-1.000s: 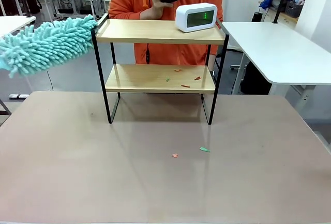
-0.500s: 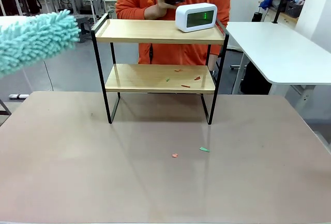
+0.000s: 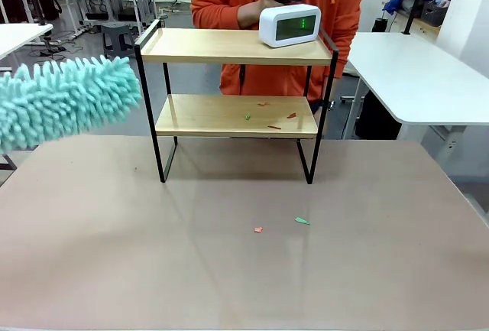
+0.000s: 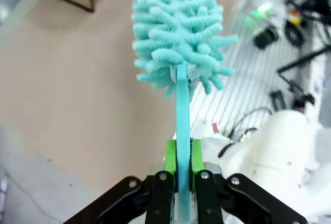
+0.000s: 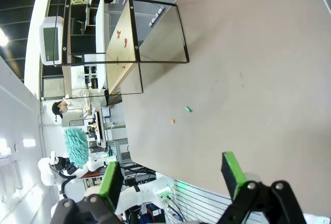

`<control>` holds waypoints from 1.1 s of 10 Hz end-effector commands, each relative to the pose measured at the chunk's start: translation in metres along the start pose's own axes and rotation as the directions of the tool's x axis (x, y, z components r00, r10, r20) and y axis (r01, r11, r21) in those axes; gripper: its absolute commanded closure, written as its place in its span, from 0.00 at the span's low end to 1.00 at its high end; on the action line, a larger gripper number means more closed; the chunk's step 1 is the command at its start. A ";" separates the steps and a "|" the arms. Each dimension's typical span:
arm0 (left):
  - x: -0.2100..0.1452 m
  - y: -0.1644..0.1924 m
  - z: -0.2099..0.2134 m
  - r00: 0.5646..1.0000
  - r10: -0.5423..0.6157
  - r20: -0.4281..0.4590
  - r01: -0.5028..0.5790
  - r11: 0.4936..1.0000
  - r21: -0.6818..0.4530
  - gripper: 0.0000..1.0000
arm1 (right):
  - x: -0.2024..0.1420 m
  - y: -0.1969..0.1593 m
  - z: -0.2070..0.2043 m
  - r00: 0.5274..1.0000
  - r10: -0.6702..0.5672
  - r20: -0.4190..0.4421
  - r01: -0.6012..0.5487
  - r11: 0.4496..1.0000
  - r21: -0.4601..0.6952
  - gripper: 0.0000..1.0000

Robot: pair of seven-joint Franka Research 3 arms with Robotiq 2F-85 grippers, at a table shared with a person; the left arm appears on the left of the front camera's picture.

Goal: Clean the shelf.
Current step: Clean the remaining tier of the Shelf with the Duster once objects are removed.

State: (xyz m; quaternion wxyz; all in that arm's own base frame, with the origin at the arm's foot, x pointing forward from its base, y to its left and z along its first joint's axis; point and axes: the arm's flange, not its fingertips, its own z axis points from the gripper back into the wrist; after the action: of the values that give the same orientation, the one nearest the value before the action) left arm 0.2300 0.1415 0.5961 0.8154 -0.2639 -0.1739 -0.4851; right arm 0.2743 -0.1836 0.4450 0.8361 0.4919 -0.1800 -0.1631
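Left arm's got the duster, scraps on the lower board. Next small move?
Probably slide the duster rightward into the lower tier of the shelf. The left gripper is shut on its handle, the head hangs just left of the frame, and scraps lie on the lower board.

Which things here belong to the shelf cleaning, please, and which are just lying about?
Job in hand: shelf, duster, scraps on its lower board.
Lying about: clock, table scraps, desk.
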 end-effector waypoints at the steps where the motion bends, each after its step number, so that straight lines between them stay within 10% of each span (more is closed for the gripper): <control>1: 0.026 0.017 -0.003 0.990 -0.118 -0.075 0.110 0.988 -0.107 0.88 | 0.002 0.001 0.000 1.000 0.026 0.011 -0.026 0.999 0.025 0.00; 6: 0.131 0.048 -0.092 0.968 0.251 0.004 -0.248 0.958 -0.142 0.88 | 0.002 0.001 0.000 1.000 0.026 0.011 -0.026 0.999 0.025 0.00; 7: 0.108 0.039 -0.076 0.998 0.036 -0.055 -0.045 0.986 -0.159 0.88 | 0.002 0.001 0.000 1.000 0.026 0.011 -0.026 0.999 0.025 0.00; 11: 0.117 0.044 -0.085 0.995 0.084 -0.060 -0.092 0.984 -0.155 0.88 | 0.002 0.001 0.000 1.000 0.026 0.011 -0.026 0.999 0.025 0.00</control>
State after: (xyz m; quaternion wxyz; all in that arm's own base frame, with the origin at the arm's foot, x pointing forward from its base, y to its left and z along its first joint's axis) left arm 0.3195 0.0319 0.5827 0.8127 -0.3182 -0.1032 -0.4771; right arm 0.2742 -0.1836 0.4451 0.8362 0.4917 -0.1800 -0.1630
